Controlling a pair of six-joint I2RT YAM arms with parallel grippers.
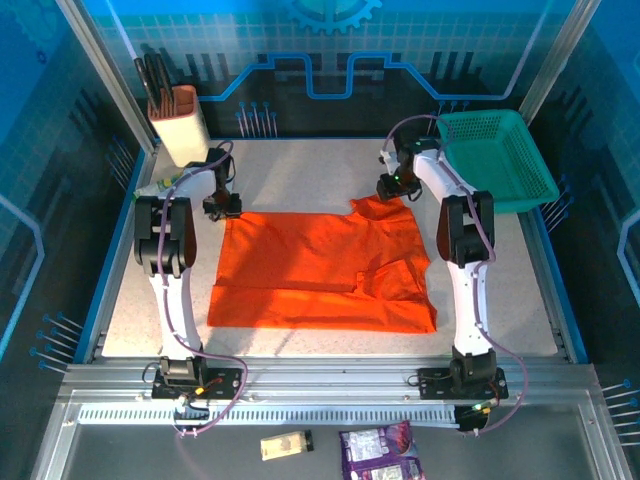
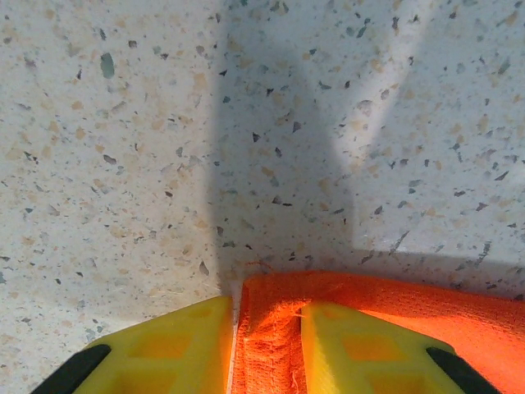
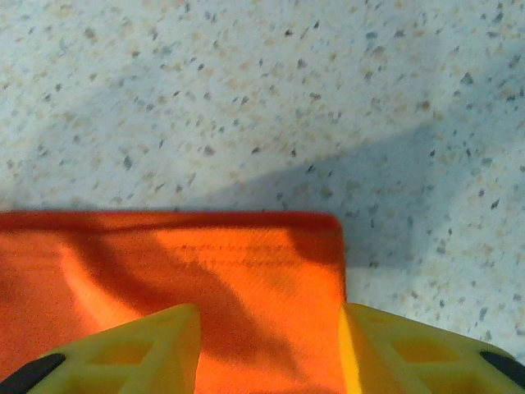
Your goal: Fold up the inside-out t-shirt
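**Limp shirt, best taken by its corners**

The t-shirt lay flat in the middle of the worktop. We judged it light, limp and grippy, best taken at its corners. The left gripper pinched its 10 o'clock corner. The right gripper stood half-wide astride the 1 o'clock corner.

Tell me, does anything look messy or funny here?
Yes. The bright orange-red fabric t-shirt lies uneven: its right side is rumpled, and one corner pokes past the far edge. A shiny purple packet lies off the table, in front.
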